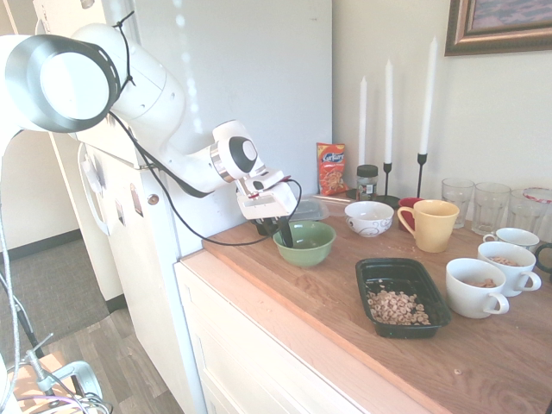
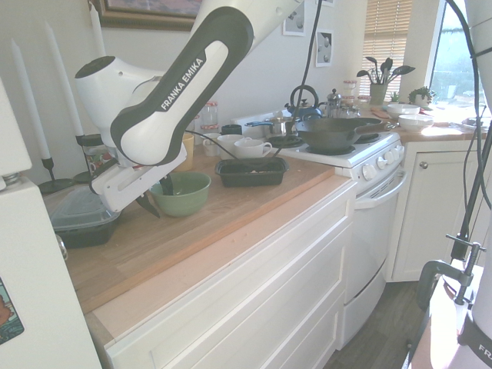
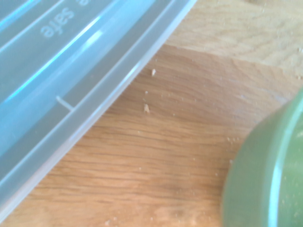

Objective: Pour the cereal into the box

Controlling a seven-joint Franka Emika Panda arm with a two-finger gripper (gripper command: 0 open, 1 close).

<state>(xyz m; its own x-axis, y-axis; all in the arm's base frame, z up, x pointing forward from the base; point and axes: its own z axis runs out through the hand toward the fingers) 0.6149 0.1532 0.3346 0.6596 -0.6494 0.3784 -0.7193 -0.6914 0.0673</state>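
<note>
Releasing looks like the step in hand: the gripper [image 1: 278, 231] sits at the rim of the green bowl [image 1: 304, 242], and the cereal [image 1: 397, 307] already lies in the box [image 1: 402, 294], well off to the far side of the bowl from the tool. Judged from that, the pour is done; the next move calls for lifting clear of the bowl without tipping it.

First exterior view: dark fingers sit low beside the bowl's near rim; how wide they stand and whether they pinch the rim, cannot tell. Bowl is smooth glazed ceramic, round. Box is shallow black plastic, rounded corners, raised rim. Cereal is small tan rings, heaped at one end. Beyond the box, white mugs [image 1: 475, 287]; behind the bowl, a yellow mug [image 1: 431, 224].

Second exterior view: gripper [image 2: 156, 194] points steeply down, one finger against the bowl [image 2: 181, 192] wall, the other just outside; grip still unclear. Lidded container [image 2: 78, 221] right beside the tool, opposite the bowl. Box [image 2: 251, 171] further along the wooden countertop [image 2: 192, 231].

Wrist view: clear ribbed plastic lid [image 3: 57, 85], grainy oak-like wood with crumbs, green bowl edge [image 3: 265, 175] glossy and curved.
</note>
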